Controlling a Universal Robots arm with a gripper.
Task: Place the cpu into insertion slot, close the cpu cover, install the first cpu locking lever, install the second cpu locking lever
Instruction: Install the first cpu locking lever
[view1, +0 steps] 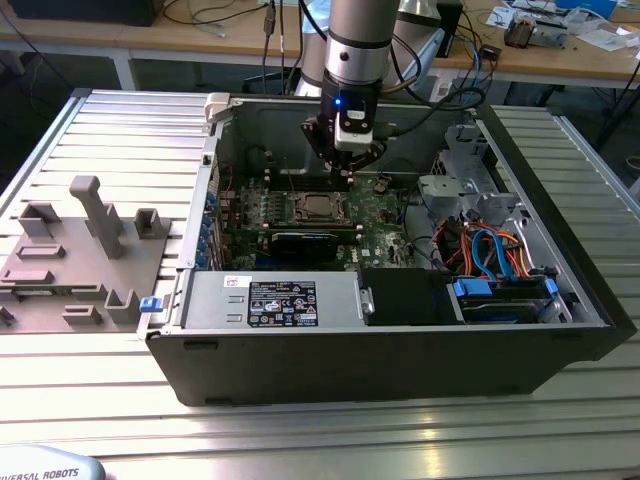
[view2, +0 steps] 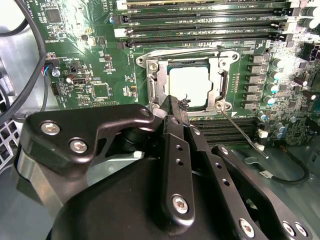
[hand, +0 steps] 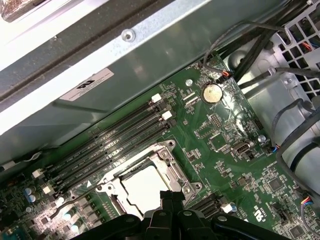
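Slotted metal surface (view1: 100, 130), open computer case (view1: 400, 370) on it, green motherboard (view1: 385, 215) inside. The arm reaches into the case, pincer (view2: 175, 106) fingers drawn together, tip hovering above the insertion slot (view2: 227, 56). The cpu cover (view2: 159, 80) lies flat there, and the cpu (view2: 189, 86) sits in its window.

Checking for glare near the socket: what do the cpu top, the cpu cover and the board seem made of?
The cpu: probably metal, matte; flat pale silvery-grey, no sharp reflections. The cpu cover: bare stamped metal, likely steel; silvery, bright glints on its edges. The circuit board: green coated laminate, judging by its slight sheen and soldered parts.
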